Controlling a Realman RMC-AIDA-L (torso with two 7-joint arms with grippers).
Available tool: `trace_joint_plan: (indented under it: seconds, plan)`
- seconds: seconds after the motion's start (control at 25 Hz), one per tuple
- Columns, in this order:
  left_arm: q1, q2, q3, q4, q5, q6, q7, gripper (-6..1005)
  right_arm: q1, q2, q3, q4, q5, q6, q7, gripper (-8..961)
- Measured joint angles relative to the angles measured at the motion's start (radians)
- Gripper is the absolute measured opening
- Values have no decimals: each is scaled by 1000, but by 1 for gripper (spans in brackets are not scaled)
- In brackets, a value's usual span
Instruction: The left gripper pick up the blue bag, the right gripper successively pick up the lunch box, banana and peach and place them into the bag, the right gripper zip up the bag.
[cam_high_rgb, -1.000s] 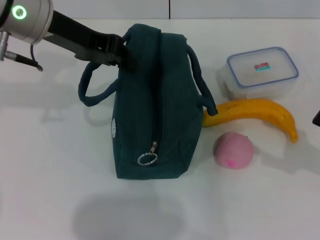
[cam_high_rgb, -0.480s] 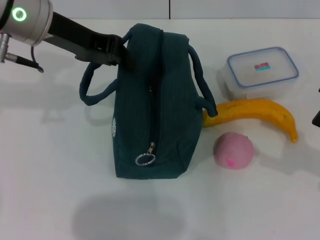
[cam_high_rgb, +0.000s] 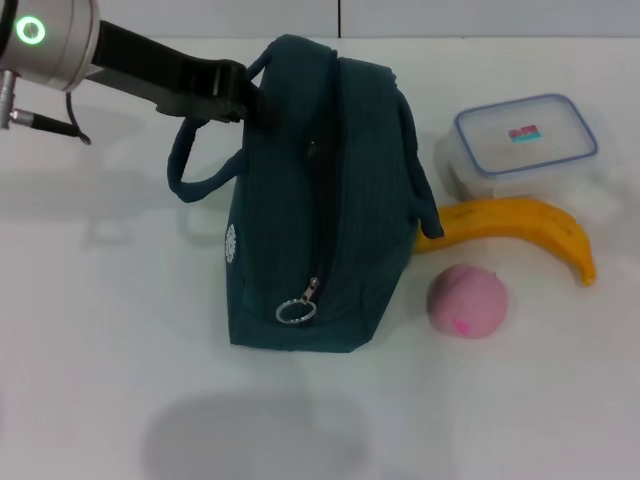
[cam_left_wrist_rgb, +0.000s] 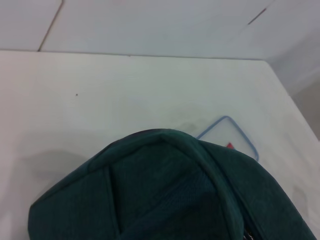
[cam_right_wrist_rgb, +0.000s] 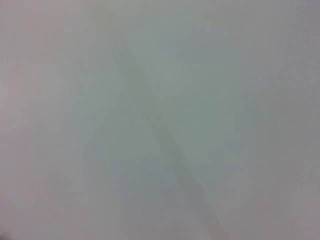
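Four task items lie on the white table (cam_high_rgb: 90, 360), and only one arm is in view. At the far left, the left gripper (cam_high_rgb: 238, 95) reaches in from the silver cuff and has clenched on the far top edge of the blue bag (cam_high_rgb: 320, 200), where one loop handle (cam_high_rgb: 200, 170) hangs down beside it; the fingertips themselves are hidden against the fabric, so the exact bite cannot be read. The bag's far end looks raised, while its near end sits low on the table, zipper open with the ring pull (cam_high_rgb: 292, 313) near that end. In the left wrist view the bag's top seam fills the foreground.

To do this lift well, I would keep the pull steady and upward so the fabric does not slip out, and hold the zipper line facing up for later loading.

Right of the bag, the banana (cam_high_rgb: 520, 228) touches its side, its near tip tucked behind the fabric; dragging sideways could roll it. The peach (cam_high_rgb: 467, 300) sits just beside the banana, and the lunch box (cam_high_rgb: 524, 143) lies farther back. The right gripper is out of view.
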Motion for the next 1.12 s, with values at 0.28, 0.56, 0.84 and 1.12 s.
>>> trace_joint_plan:
  seconds: [0.28, 0.56, 0.84, 1.12]
  plan:
    - [10, -1, -1, -1, -3, -1, 45, 50, 10, 44, 69, 101, 134, 208, 96, 838]
    - [11, -2, -1, -1, -4, -1, 76, 50, 53, 56, 71, 246, 258, 365, 138, 838]
    - [14, -6, -1, -1, -5, -1, 104, 50, 126, 66, 70, 303, 265, 462, 142, 839]
    - [14, -20, 1, -1, -5, -1, 126, 50, 202, 68, 62, 311, 258, 624, 143, 838]
